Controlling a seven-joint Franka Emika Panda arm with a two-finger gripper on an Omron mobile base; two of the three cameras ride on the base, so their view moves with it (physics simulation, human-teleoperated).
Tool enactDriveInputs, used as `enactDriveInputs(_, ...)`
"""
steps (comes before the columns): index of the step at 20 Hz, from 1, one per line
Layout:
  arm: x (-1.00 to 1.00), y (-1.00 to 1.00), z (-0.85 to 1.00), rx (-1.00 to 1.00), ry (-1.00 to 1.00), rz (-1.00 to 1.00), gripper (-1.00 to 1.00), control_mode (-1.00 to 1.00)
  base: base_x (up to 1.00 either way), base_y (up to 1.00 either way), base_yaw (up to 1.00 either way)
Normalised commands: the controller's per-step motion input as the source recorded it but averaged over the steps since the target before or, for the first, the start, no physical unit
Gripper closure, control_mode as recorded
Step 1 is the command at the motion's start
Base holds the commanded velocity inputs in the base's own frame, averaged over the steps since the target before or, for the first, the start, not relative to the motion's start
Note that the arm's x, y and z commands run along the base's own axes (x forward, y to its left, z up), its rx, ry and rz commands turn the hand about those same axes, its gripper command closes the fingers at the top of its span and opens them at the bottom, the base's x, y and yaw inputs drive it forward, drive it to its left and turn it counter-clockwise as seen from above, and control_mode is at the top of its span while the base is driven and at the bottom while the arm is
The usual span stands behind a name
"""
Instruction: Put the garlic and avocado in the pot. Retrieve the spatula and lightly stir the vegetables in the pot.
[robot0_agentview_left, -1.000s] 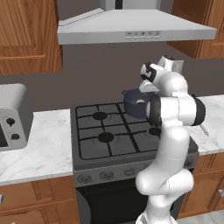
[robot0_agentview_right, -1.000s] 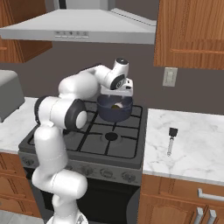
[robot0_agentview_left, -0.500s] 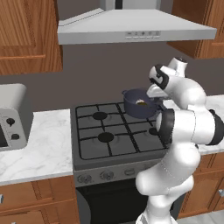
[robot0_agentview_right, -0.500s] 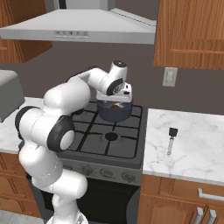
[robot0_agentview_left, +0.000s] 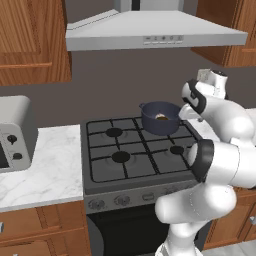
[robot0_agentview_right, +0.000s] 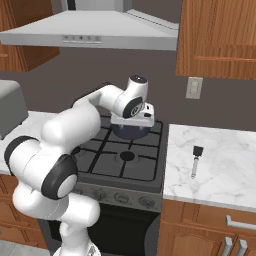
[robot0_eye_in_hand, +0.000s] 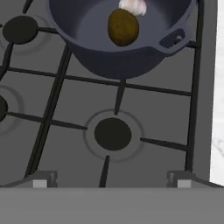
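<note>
Reaching over the stove (robot0_agentview_left: 135, 155), the arm bends at a dark elbow low in front, rises, and folds forward so the hand hangs above the right side of the cooktop. In the right base view the gripper (robot0_agentview_right: 133, 121) sits just in front of the pot (robot0_agentview_right: 131, 131), hiding most of it; in the left base view the wrist stands just right of the pot (robot0_agentview_left: 160, 117). The hand camera looks down on the front right burner (robot0_eye_in_hand: 112, 134), with the two finger tips low in the picture and well apart, so the jaws are spread wide with nothing between them.

The pot stands on the back right burner, a side handle (robot0_eye_in_hand: 173, 38) pointing toward the counter side. Inside it lie the avocado (robot0_eye_in_hand: 123, 27) and, touching it on the far side, the garlic (robot0_eye_in_hand: 134, 6); both rest near the middle of the pot floor, apart from the wall. In the left base view the avocado (robot0_agentview_left: 161, 117) shows as a small brownish spot over the rim.

The spatula (robot0_agentview_right: 195, 161) lies flat on the marble counter (robot0_agentview_right: 225, 165) right of the stove, black end toward the wall, grey length toward the front edge, with bare marble all round it. Between hand and spatula runs the stove's right edge. A hood (robot0_agentview_right: 95, 35) hangs above, well over the arm. A toaster (robot0_agentview_left: 15, 132) sits on the left counter, far from the arm.
</note>
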Motion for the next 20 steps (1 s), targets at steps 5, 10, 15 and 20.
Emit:
enactDriveInputs(5, -0.14, -0.75, 0.0, -0.01, 0.14, -0.05, -1.0, -1.0, 0.0, 0.0, 0.0)
enactDriveInputs(10, 0.0, -0.87, 0.0, -0.03, 0.27, -0.09, -1.0, -1.0, 0.0, 0.0, 0.0)
enactDriveInputs(15, 0.0, -0.98, 0.0, 0.0, 0.21, -0.11, -1.0, -1.0, 0.0, 0.0, 0.0)
enactDriveInputs(20, 0.0, -0.82, -0.17, 0.0, 0.18, -0.06, -1.0, -1.0, 0.0, 0.0, 0.0)
